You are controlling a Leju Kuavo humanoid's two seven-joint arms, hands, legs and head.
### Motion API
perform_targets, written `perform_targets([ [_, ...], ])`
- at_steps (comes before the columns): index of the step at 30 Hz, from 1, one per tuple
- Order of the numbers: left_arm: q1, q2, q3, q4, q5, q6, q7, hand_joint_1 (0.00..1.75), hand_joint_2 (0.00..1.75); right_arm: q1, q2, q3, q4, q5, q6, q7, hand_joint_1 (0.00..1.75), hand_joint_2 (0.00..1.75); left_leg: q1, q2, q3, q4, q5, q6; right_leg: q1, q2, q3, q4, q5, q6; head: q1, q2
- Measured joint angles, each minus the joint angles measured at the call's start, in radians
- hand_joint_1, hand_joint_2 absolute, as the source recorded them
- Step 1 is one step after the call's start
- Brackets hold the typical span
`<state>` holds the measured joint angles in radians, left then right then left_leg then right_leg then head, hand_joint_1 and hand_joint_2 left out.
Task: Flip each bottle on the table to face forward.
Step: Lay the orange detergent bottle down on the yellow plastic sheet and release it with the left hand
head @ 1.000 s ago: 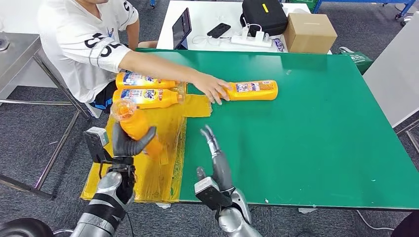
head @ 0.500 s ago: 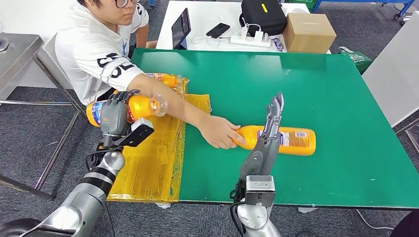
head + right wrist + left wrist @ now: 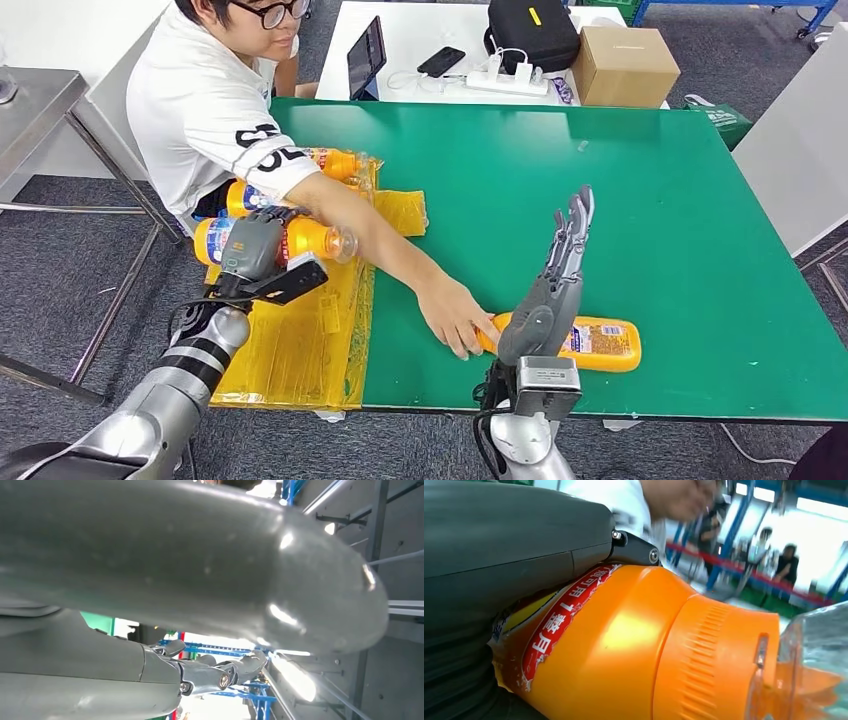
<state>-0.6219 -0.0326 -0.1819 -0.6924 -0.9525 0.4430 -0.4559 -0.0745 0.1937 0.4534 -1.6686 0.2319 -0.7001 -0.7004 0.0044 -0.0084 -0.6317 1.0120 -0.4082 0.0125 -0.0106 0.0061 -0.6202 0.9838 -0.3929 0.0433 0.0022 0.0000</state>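
While the left hand (image 3: 250, 248) is gripping an orange bottle (image 3: 305, 239) sideways above the yellow sheet (image 3: 300, 340), its fingers are wrapping around the labelled body and the clear cap is pointing toward the green table (image 3: 690, 220). From the left wrist camera, that bottle (image 3: 634, 650) is lying tight against the grey hand (image 3: 499, 545), with a red strip of its label showing and the clear cap at the far end.

The right hand (image 3: 560, 270) is standing upright over the near part of the table, fingers stretched out straight and holding nothing. Behind it, a second orange bottle (image 3: 600, 342) is lying flat on the green surface near the front edge, label up. A person (image 3: 215, 110) in a white shirt is leaning in from the table's left side, and the person's hand (image 3: 455, 318) is touching the cap end of that bottle.

Two more orange bottles (image 3: 335, 160) are lying on the far part of the yellow sheet, partly hidden behind the person's arm. Beyond the green table, a white table (image 3: 420, 30) is carrying a tablet (image 3: 368, 55), a phone (image 3: 443, 61), a black bag (image 3: 533, 30) and a cardboard box (image 3: 627, 62).
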Motion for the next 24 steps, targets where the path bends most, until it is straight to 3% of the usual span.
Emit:
perform_targets([
  [6, -0.026, 0.018, -0.038, 0.074, -0.043, -0.101, 0.027, 1.75, 1.75, 0.000, -0.011, -0.003, 0.000, -0.029, 0.015, 0.000, 0.00, 0.00, 0.000, 0.000, 0.000, 0.000, 0.000, 0.000, 0.000, 0.000, 0.000, 0.000, 0.000, 0.000, 0.000, 0.000],
  [16, -0.044, 0.033, -0.063, 0.125, -0.051, -0.122, 0.032, 1.75, 1.75, 0.000, -0.017, -0.005, 0.000, -0.035, 0.019, 0.000, 0.00, 0.00, 0.000, 0.000, 0.000, 0.000, 0.000, 0.000, 0.000, 0.000, 0.000, 0.000, 0.000, 0.000, 0.000, 0.000],
  [24, -0.064, 0.041, -0.089, 0.165, -0.080, -0.217, 0.045, 1.75, 1.75, 0.000, -0.018, -0.010, 0.006, -0.046, 0.056, 0.000, 0.00, 0.00, 0.000, 0.000, 0.000, 0.000, 0.000, 0.000, 0.000, 0.000, 0.000, 0.000, 0.000, 0.000, 0.000, 0.000],
])
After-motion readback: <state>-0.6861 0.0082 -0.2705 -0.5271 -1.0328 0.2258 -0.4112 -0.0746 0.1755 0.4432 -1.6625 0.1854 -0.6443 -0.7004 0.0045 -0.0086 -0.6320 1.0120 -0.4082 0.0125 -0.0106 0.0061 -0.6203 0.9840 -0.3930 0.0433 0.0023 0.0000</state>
